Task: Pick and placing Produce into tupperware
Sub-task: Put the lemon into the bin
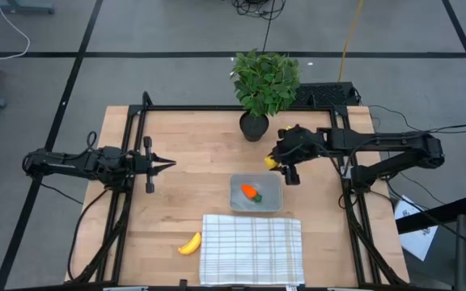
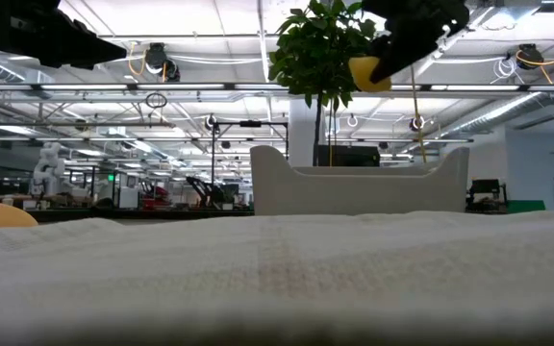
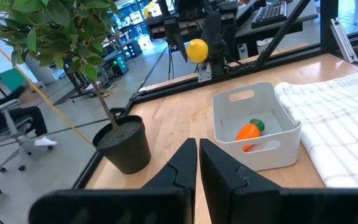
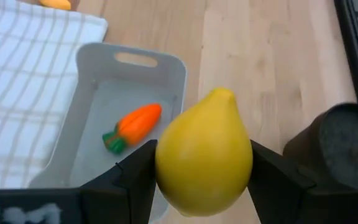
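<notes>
The tupperware (image 1: 256, 193) sits mid-table, with the orange carrot (image 1: 251, 192) lying inside it; the carrot also shows in the right wrist view (image 4: 135, 125). The yellow banana (image 1: 189, 244) lies on the table left of the checked cloth (image 1: 252, 249). My right gripper (image 1: 277, 160) is shut on the small yellow fruit (image 4: 204, 162), held in the air above the table, just far-right of the tupperware. My left gripper (image 1: 168, 164) is shut and empty at the table's left side. My right gripper pinches the yellow fruit by its two opposite sides (image 4: 160, 168) between the two fingers. The fruit is lifted clear of the table, its pointed end away from the wrist, above the tupperware's far-right corner.
A leafy potted plant in a black pot (image 1: 255, 125) stands at the far side, close behind the right gripper. The white checked cloth lies at the near edge, touching the tupperware's near side. A black frame runs along the table's edges.
</notes>
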Robot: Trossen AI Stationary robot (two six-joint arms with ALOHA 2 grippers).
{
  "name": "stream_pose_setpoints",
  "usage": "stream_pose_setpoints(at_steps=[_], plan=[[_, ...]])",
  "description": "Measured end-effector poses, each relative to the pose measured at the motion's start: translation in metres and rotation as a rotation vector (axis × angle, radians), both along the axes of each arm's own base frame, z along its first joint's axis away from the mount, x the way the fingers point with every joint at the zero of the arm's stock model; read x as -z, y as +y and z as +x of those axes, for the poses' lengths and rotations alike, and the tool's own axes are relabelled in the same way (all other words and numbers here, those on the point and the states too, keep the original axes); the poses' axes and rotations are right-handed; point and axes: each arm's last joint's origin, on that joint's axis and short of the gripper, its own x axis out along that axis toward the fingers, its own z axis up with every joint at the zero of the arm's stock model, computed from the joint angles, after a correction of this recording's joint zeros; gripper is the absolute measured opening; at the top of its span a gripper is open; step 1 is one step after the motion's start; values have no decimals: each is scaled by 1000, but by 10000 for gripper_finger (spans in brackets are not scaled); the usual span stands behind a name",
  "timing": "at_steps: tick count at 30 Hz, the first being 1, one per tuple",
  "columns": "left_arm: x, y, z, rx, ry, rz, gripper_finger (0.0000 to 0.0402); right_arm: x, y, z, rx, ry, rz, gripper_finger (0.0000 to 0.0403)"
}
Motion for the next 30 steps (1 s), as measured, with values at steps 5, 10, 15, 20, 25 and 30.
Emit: stream_pose_setpoints(at_steps=[5, 10, 15, 20, 25, 30], plan=[[0, 0, 0, -6, -1, 1, 24, 3, 2, 17, -32, 1, -18, 199], [0, 0, 0, -7, 0, 1, 24, 18, 10, 29, -81, 58, -26, 199], [0, 0, 0, -8, 0, 1, 24, 31, 19, 37, -98, 109, -9, 199], [0, 0, 0, -8, 0, 1, 24, 44, 27, 45, -89, 152, 25, 199], [0, 0, 0, -8, 1, 1, 24, 60, 35, 52, -129, 214, 17, 199], [0, 0, 0, -7, 3, 1, 24, 68, 40, 53, -172, 264, -9, 199]])
